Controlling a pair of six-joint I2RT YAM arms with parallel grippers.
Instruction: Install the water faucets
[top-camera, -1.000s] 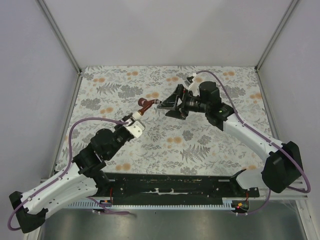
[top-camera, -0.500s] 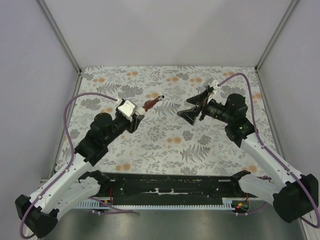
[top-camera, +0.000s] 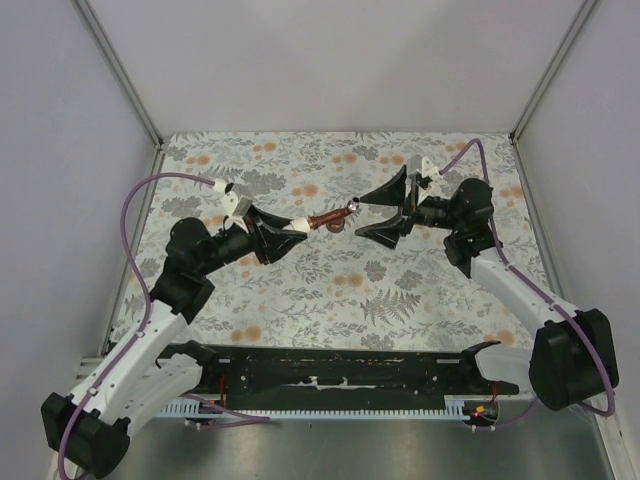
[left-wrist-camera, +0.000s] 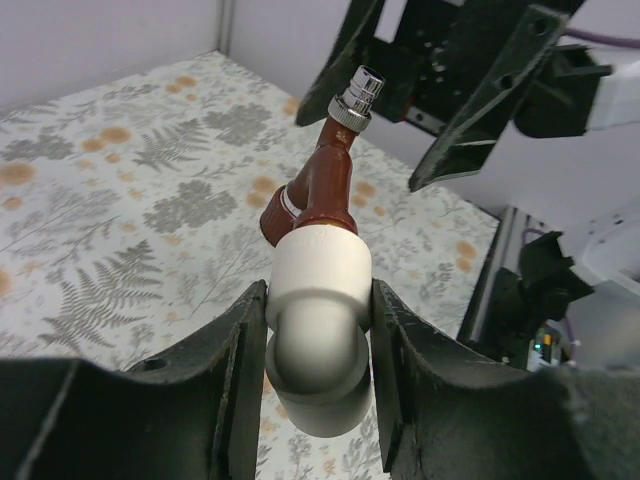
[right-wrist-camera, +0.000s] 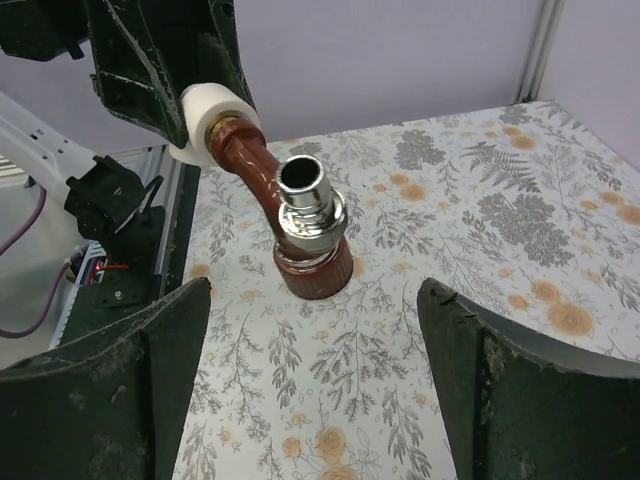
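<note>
The dark red-brown faucet (top-camera: 326, 220) with a silvery tip is seated in a white elbow pipe fitting (top-camera: 299, 225). It is held in the air over the middle of the table, pointing right. My left gripper (top-camera: 292, 228) is shut on the white fitting (left-wrist-camera: 318, 290), and the faucet (left-wrist-camera: 322, 185) sticks out beyond its fingers. My right gripper (top-camera: 385, 212) is wide open and empty, facing the faucet's silvery tip (right-wrist-camera: 311, 205) from the right and apart from it. In the right wrist view (right-wrist-camera: 312, 322) the faucet body (right-wrist-camera: 255, 170) runs back to the fitting (right-wrist-camera: 205, 118).
The floral tablecloth (top-camera: 400, 290) covers the table. Grey walls and metal posts (top-camera: 120, 70) close off the back and sides. A black rail (top-camera: 340, 370) runs along the near edge between the arm bases.
My left gripper has swung round so that the faucet points right and lies nearly level. My right gripper has turned to face the faucet tip and come close to it.
</note>
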